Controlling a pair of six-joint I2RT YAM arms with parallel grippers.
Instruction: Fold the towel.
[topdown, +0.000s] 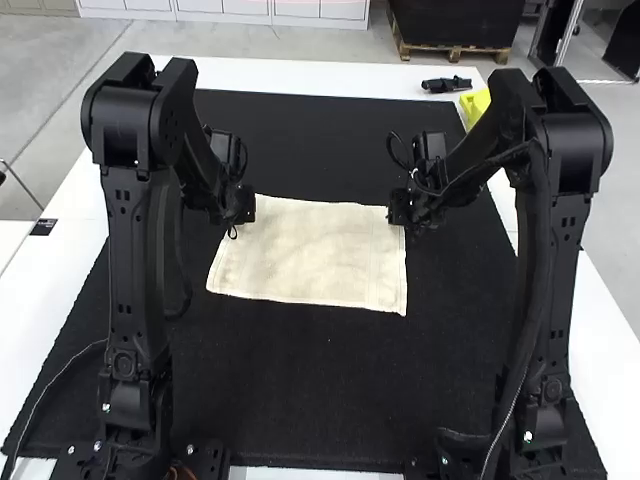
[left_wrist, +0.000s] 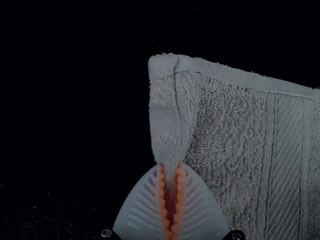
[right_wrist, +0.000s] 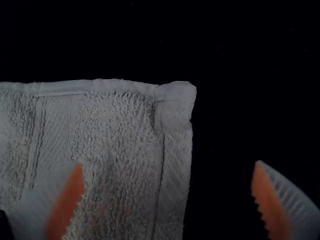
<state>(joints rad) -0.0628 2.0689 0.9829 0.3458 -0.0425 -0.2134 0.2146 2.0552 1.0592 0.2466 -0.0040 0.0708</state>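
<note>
The cream towel lies spread on the black mat, a rough rectangle. My left gripper is at its far left corner, my right gripper at its far right corner. In the left wrist view the fingers of my left gripper are closed on the towel's side edge near the corner, pinching it into a small gather. In the right wrist view my right gripper stands wide open, its two fingers on either side of the towel's hemmed edge, near the corner.
The black mat surrounds the towel on a white table. At the far right edge are a small black object and a yellow item. Both arms stand along the sides.
</note>
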